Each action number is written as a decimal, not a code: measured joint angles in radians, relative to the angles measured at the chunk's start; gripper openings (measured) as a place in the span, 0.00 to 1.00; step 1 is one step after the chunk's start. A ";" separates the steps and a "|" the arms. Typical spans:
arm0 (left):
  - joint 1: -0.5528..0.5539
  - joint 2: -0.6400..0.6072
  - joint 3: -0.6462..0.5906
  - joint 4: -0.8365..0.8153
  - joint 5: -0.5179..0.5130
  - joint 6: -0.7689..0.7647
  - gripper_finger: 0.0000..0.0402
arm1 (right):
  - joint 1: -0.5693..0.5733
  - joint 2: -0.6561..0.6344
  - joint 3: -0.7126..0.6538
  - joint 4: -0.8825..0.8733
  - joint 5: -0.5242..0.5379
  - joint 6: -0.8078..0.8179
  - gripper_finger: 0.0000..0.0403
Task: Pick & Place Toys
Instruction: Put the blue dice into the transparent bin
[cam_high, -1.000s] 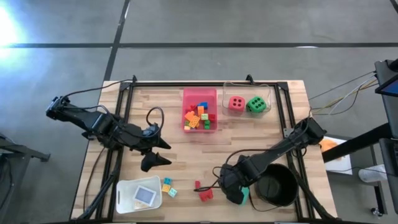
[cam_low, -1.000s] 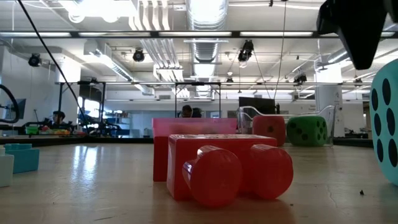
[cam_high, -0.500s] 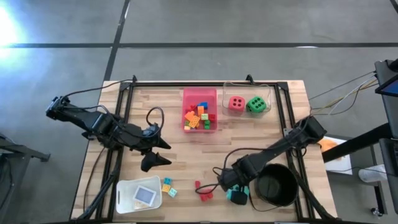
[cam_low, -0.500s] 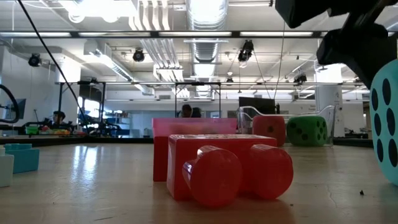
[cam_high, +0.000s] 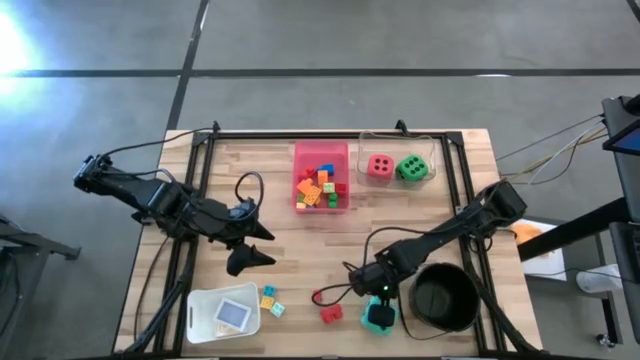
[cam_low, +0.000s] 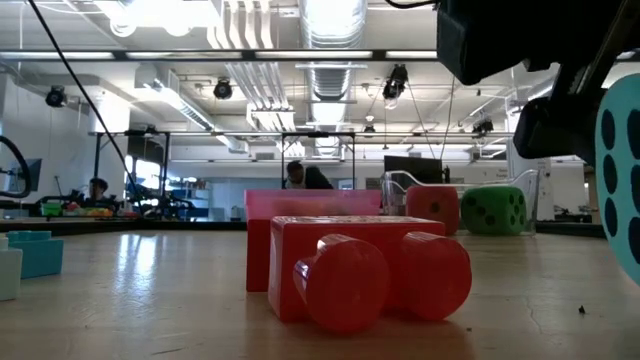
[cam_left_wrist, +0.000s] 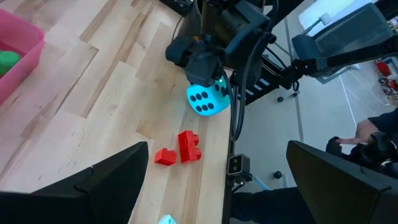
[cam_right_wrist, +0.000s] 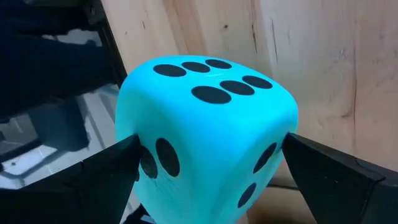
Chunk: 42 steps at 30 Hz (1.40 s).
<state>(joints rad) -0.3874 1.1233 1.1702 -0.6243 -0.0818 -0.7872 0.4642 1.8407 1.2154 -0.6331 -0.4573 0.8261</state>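
Near the table's front edge, teal die (cam_right_wrist: 205, 134) clamped between right gripper (cam_high: 374, 305) fingers (cam_right_wrist: 93, 171), left gripper (cam_high: 250, 258) fingers spread, idle.

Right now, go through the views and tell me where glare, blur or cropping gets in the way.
High view: bright glare washes out the floor at the upper left corner; the table is evenly lit. Low view: ceiling lights bloom overhead, the near red brick looks soft, and the teal die is cropped at the edge. Right wrist view: the die fills the frame between the right hand's fingers.

Teal die (cam_high: 377, 316) — near front edge
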 joint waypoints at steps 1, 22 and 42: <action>0.000 0.000 0.000 0.000 0.003 0.000 0.97 | 0.000 -0.001 -0.007 0.013 0.000 0.007 0.95; 0.000 0.000 0.000 0.000 0.003 0.000 0.97 | 0.001 -0.003 -0.019 0.060 -0.019 0.115 0.50; 0.000 0.000 0.000 0.000 0.003 -0.025 0.97 | -0.065 -0.245 -0.014 -0.007 0.174 0.190 0.37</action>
<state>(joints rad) -0.3871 1.1233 1.1706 -0.6242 -0.0784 -0.8117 0.3995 1.5957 1.2018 -0.6396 -0.2831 1.0162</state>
